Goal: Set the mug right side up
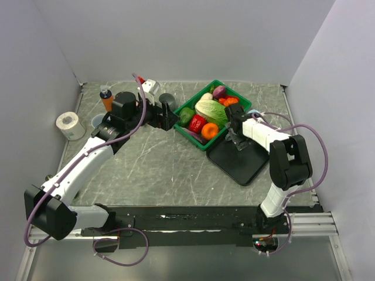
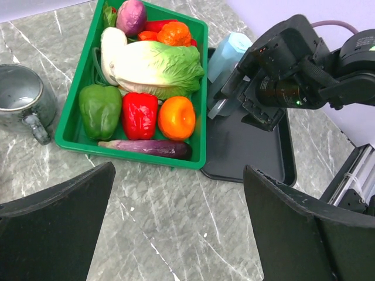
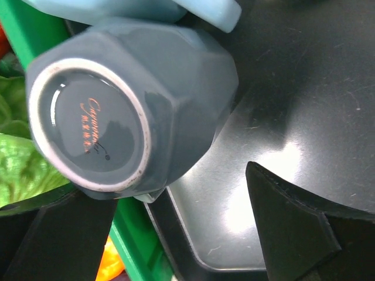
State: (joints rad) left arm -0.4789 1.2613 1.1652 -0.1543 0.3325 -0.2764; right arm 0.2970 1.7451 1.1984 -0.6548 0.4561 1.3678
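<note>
Right tool (image 3: pixel 167 193) wide open, inverted mug (image 3: pixel 135 99) at fingertips, on black tray (image 3: pixel 304 88).

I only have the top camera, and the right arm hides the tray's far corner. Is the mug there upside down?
Observer: Yes. The right wrist view shows the mug base up on the black tray, with orange script on its underside.
Operator: Is the right tool on it?
Observer: No, the right tool stands open by it, not closed on it.
Operator: Anything crowding it?
Observer: A light blue object lies right behind it, and the green basket wall is beside it.
</note>
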